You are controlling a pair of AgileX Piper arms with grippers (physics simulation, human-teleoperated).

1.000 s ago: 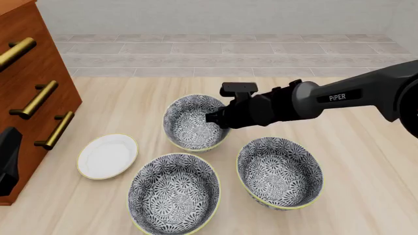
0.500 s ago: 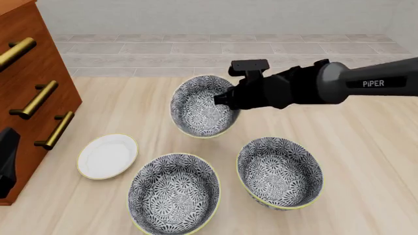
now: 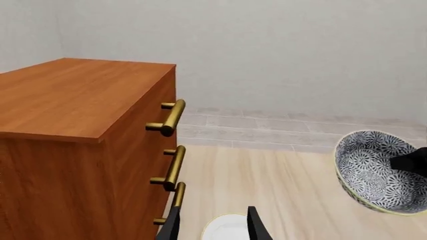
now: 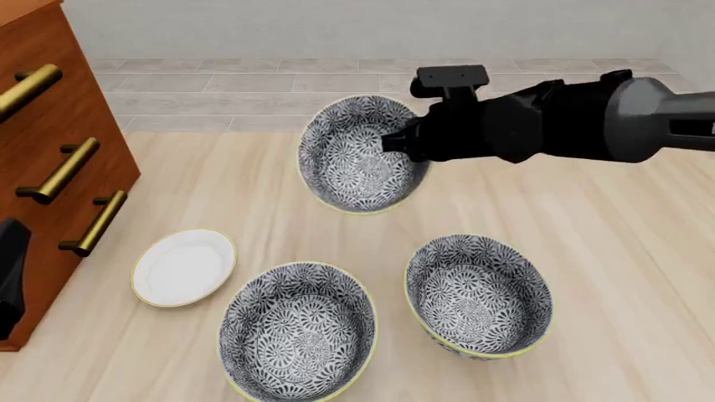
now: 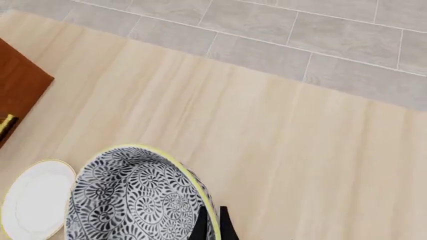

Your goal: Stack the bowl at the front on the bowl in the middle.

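Note:
My right gripper (image 4: 404, 144) is shut on the right rim of the bowl at the back (image 4: 355, 155), holding it tilted in the air above the far part of the table. In the right wrist view its fingertips (image 5: 202, 226) pinch that rim, with the patterned bowl (image 5: 130, 197) beside them. The bowl in the middle (image 4: 478, 293) stands on the table at the right, below and nearer than the held one. A third identical bowl (image 4: 298, 331) stands at the near left. My left gripper (image 3: 213, 227) is open and holds nothing beside the cabinet; the lifted bowl (image 3: 373, 170) shows in its view.
A small flat white plate (image 4: 184, 266) lies at the left, near the wooden drawer cabinet (image 4: 56, 126) with brass handles (image 4: 62, 172). The left arm's dark body (image 4: 12, 272) shows at the left edge. A grey tiled floor lies beyond the table's far edge.
The right gripper has lifted the bowl off the table, carrying it upward and slightly to the right. The other two bowls, the plate and the left arm have stayed put.

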